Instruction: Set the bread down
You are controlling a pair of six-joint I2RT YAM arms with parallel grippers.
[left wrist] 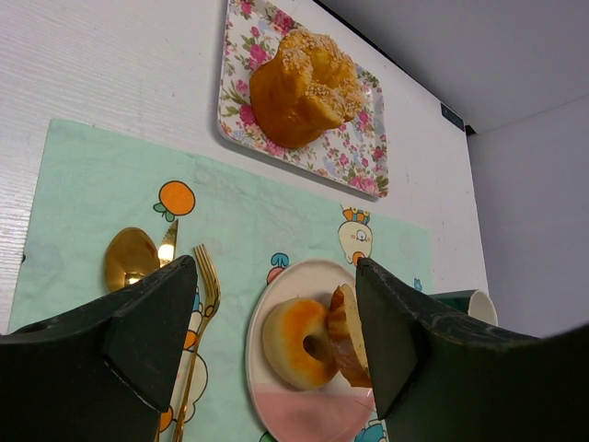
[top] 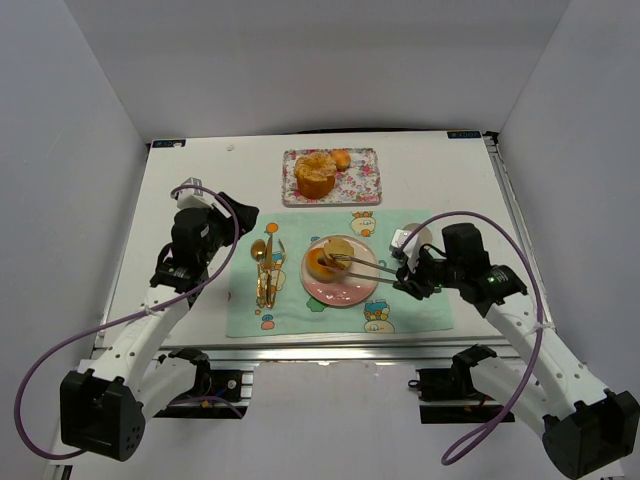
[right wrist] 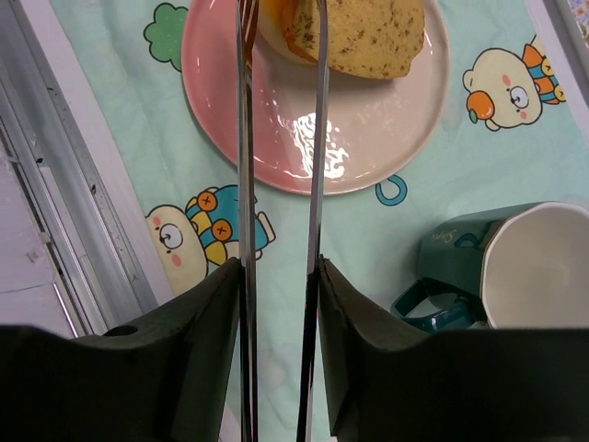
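A pink plate (top: pixel 347 294) on the mint placemat holds a ring-shaped bread (top: pixel 321 266) and a flat bread slice (top: pixel 346 249) leaning on it. My right gripper (top: pixel 405 276) is shut on metal tongs (top: pixel 368 265) whose arms reach over both breads. In the right wrist view the gripper (right wrist: pixel 276 267) pinches the tongs (right wrist: pixel 318 138); their tips are cut off above the slice (right wrist: pixel 368 37) and plate (right wrist: pixel 359 147). My left gripper (top: pixel 236 224) is open and empty, left of the plate. Its wrist view (left wrist: pixel 276 276) shows the ring bread (left wrist: pixel 296 343) and slice (left wrist: pixel 345 330).
A floral tray (top: pixel 366 186) at the back holds a large bun (top: pixel 314 173) and a small bun (top: pixel 342 158). Gold cutlery (top: pixel 265 272) lies left of the plate. A green mug (top: pixel 412 240) stands right of the plate, close to my right gripper.
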